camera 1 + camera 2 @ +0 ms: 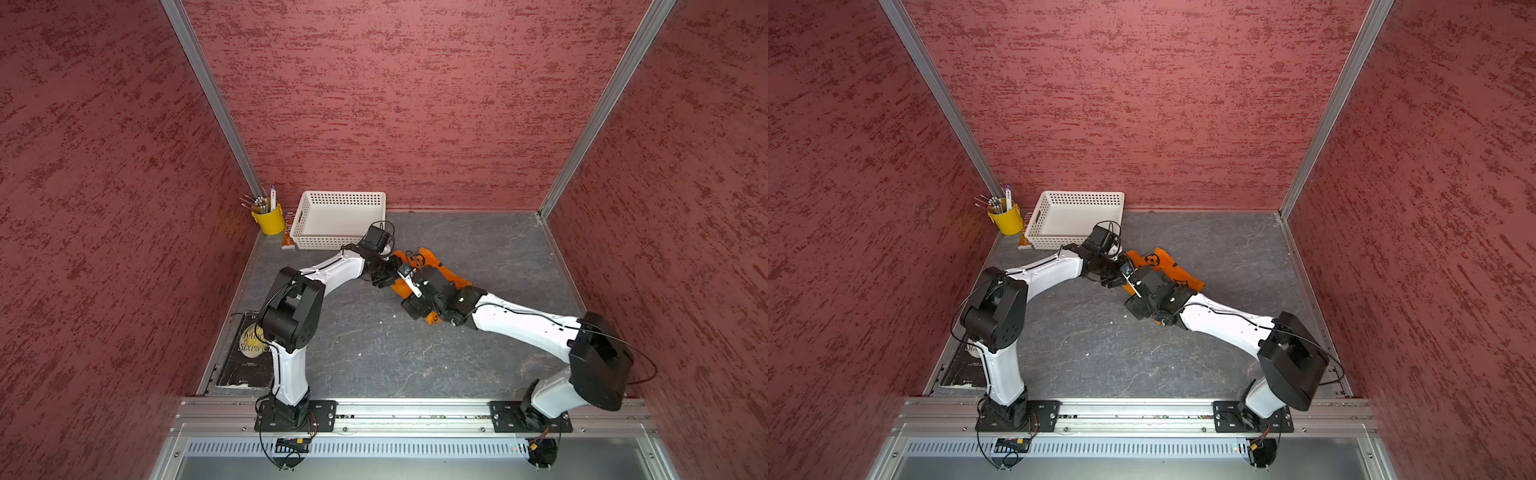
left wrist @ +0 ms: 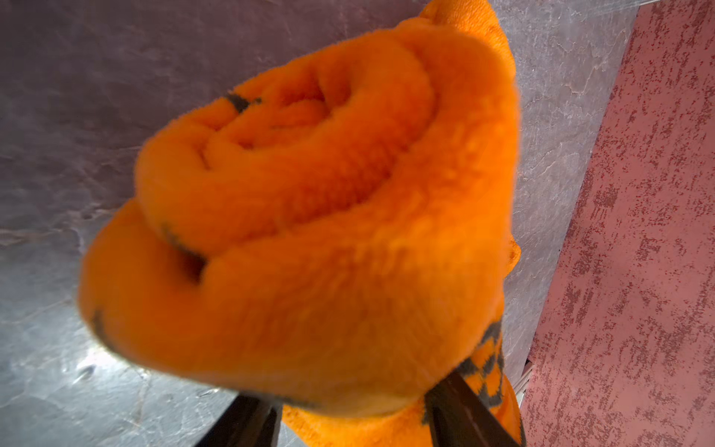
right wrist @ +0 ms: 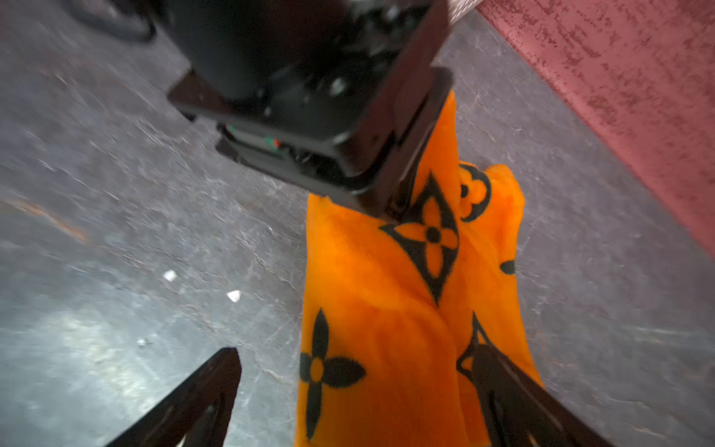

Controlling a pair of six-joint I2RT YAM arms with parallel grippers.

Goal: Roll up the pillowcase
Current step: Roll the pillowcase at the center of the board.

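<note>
The orange pillowcase (image 1: 430,257) with black flower prints lies rolled into a thick roll on the grey table, near the middle, and shows in both top views (image 1: 1156,261). In the left wrist view the roll's spiral end (image 2: 309,232) fills the frame. My left gripper (image 2: 344,398) is part open around that end, a finger on each side. My right gripper (image 3: 354,350) stands open over the other part of the roll (image 3: 387,309). One finger (image 3: 503,387) is above the fabric and the other hangs off it above the table. Both arms hide much of the roll from above.
A white perforated basket (image 1: 345,194) stands at the back, just behind my left wrist. Left of it are a yellow cup (image 1: 269,222) of pens and a small packet (image 1: 288,239). A dark book (image 1: 245,361) lies at the table's left edge. Red walls close three sides.
</note>
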